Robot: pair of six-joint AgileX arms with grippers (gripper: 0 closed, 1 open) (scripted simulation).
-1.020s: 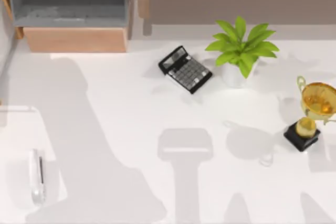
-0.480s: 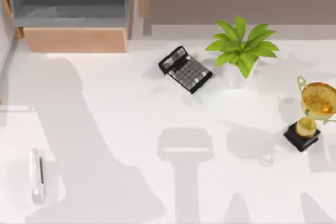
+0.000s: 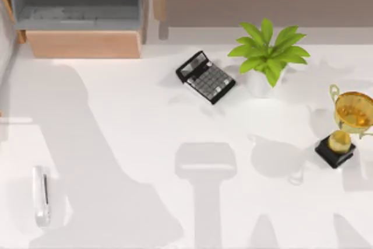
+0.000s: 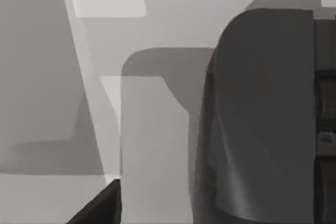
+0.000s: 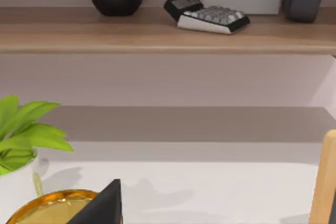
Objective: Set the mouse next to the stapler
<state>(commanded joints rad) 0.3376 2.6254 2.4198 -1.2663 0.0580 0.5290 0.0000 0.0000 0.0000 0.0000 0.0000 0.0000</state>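
Observation:
The white stapler, with a thin dark slit along its top, lies lengthwise near the table's front left corner. The mouse is out of view. A dark corner of my left gripper pokes into the left wrist view, close to a large rounded dark grey shape that I cannot identify. The right wrist view holds a dark corner of my right gripper just above the trophy's gold rim, facing the back shelves. Both arms cast grey shadows on the white table.
A black-and-grey calculator lies at the back middle, with a potted plant to its right. A gold trophy stands at the right edge. An open wooden drawer unit sits back left, and a shelf carries several items.
The left arm's shadow has drifted slightly across the table's left side, narrowing the lit strip there. The stapler, calculator, plant and trophy have not moved.

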